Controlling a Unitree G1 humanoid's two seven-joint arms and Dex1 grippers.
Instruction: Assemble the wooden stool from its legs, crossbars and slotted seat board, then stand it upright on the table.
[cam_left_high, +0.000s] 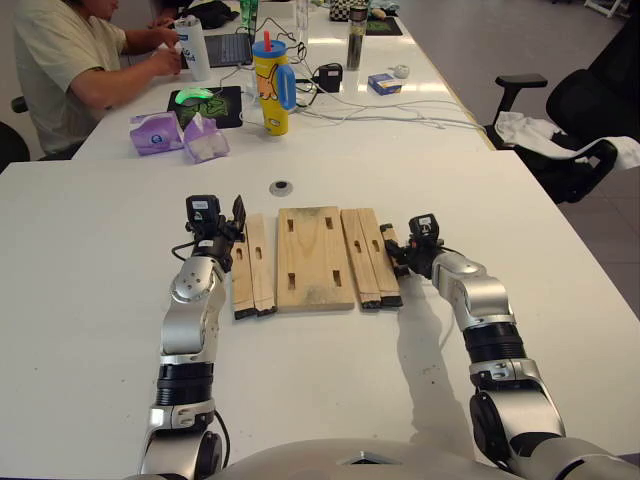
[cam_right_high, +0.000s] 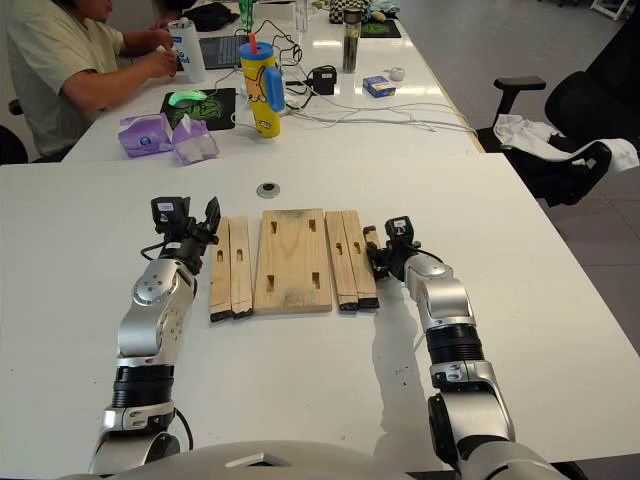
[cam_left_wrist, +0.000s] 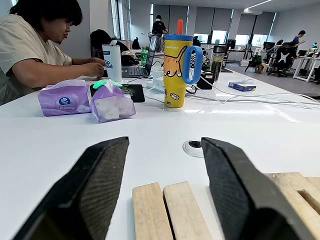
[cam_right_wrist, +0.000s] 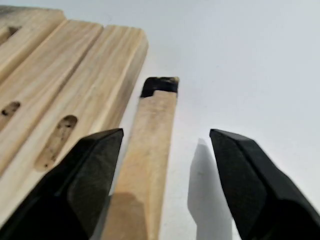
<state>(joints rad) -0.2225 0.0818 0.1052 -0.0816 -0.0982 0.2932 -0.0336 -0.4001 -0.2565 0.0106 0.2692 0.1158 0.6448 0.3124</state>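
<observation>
- White table (cam_left_high: 90, 300) in an open office; more desks run off at the top of the head view, with a purple tissue pack (cam_left_high: 155, 133) and a yellow tumbler (cam_left_high: 270, 88) at upper left.
- Left gripper (cam_left_wrist: 165, 147), centre left of the head view: fingers spread wide and holding nothing, held level well above the left pair of legs (cam_left_high: 252, 265).
- Those two legs lie flat, side by side and touching, each with slots cut through.
- Slotted seat board (cam_left_high: 313, 258) is at frame centre, flat on the table, with four slots showing. It is just beside the legs on either side.
- Right pair of legs (cam_left_high: 368, 257) is likewise flat and touching.
- Slim crossbar (cam_right_wrist: 150, 135) lies at their outer edge and has a dark far end.
- Right gripper (cam_right_wrist: 166, 135), centre right of the head view: fingers parted and nothing gripped. The crossbar sits between them, close to one finger; I cannot tell if it touches.
- Handling, by judgement: bare unfinished wood, stiff, light and not fragile, with enough grain for the pads to bite. Grip each bar across its narrow width near mid-length; the board is likely too wide to span, so grip it at an edge.
- Writing: none seen on the wood. The tissue pack and tumbler carry print, not recorded.
</observation>
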